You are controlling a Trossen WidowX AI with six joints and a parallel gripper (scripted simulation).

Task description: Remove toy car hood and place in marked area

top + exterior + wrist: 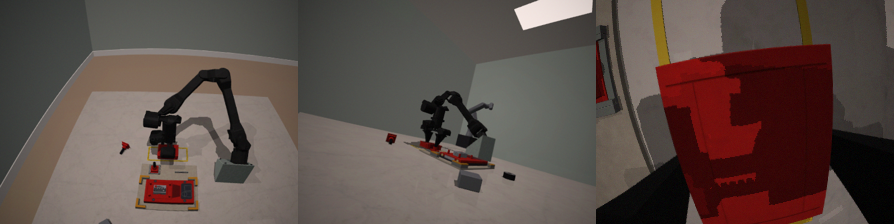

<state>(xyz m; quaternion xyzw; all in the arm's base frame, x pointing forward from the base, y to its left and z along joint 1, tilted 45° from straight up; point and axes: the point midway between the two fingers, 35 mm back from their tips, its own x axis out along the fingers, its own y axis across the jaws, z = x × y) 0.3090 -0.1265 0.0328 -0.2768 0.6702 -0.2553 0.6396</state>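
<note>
The gripper (167, 151) is squeezed tight on the red hood (749, 143), one finger on each side. The hood sits low inside the yellow marked area (182, 154) (partly covering it) on the table (92, 168), near the toy car (168, 191).

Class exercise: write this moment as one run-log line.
gripper: shut on hood | hood: low over yellow marked area | toy car: hoodless | release: pending
</note>
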